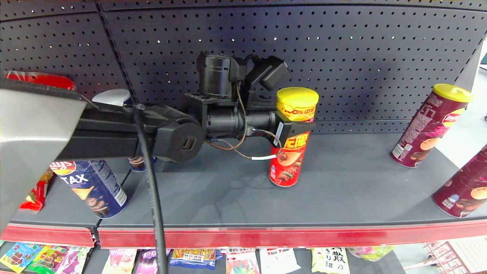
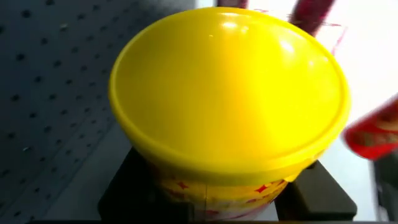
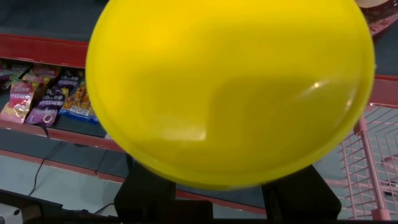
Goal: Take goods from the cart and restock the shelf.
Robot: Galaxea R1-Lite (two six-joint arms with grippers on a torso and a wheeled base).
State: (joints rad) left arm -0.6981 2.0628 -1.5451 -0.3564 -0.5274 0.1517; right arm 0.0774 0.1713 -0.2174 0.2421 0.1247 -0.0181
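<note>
As I judge it, the step in hand is to set the red can (image 1: 286,156) down on the shelf (image 1: 342,190). The can is near the middle of the shelf, about halfway between the perforated back wall (image 1: 342,57) and the red front edge (image 1: 266,236), and it leans a little. Its base is on the shelf board or just over it; I cannot tell if it touches.

To do this well, the can should first come upright with its base flat on the board. Only then should the fingers open, and slowly, so that the can is not pushed over. The arm should then draw back along its own line, toward the left end of the shelf. It must take care of the blue can (image 1: 95,190), which stands below the arm near the front edge. The maroon cans (image 1: 430,125) at the right end are well apart from it.

The left end effector (image 1: 295,129) is closed on the upper body of the red can, just under its yellow lid (image 2: 227,87), with one finger at each side. The left arm lies nearly level across the shelf from the left end, so the grip comes from the side. The right end effector (image 3: 221,198) is closed around a second can (image 3: 230,93), and the pink cart (image 3: 373,162) is near it.
</note>
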